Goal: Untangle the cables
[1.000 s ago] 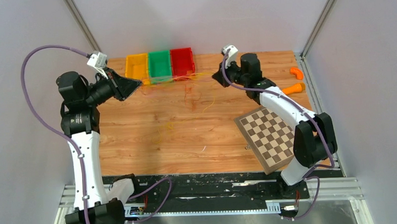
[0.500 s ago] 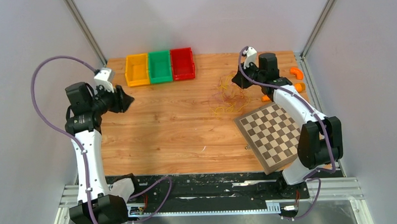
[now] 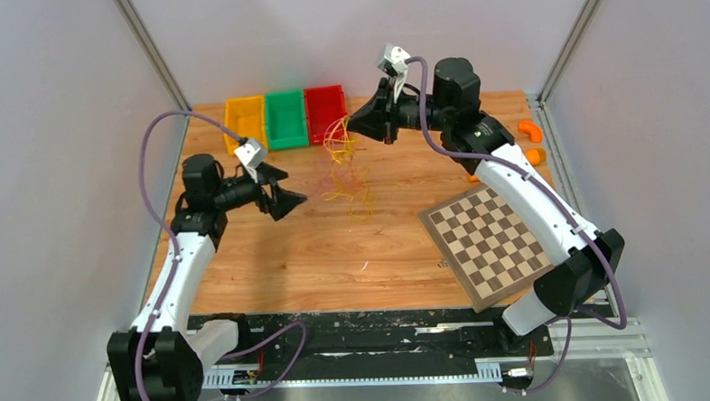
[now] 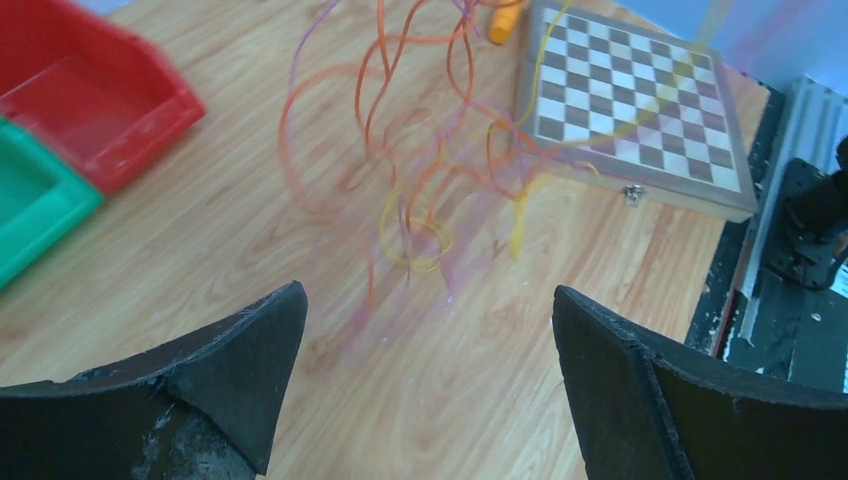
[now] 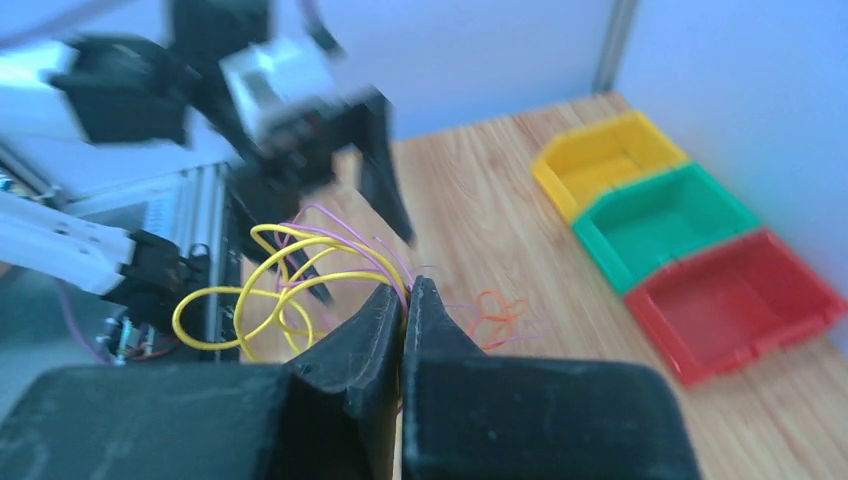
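Though faint overhead, cables (image 4: 430, 200) purple-streaked wrist-side.

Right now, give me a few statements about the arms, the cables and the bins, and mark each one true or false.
1. The right gripper is shut on the cables. True.
2. The left gripper is clamped on a strand. False: it is open and holds nothing.
3. The green bin sits between the yellow bin and the red bin. True.
4. The cables lie inside the red bin. False: they hang from the right gripper over the table, beside that bin.
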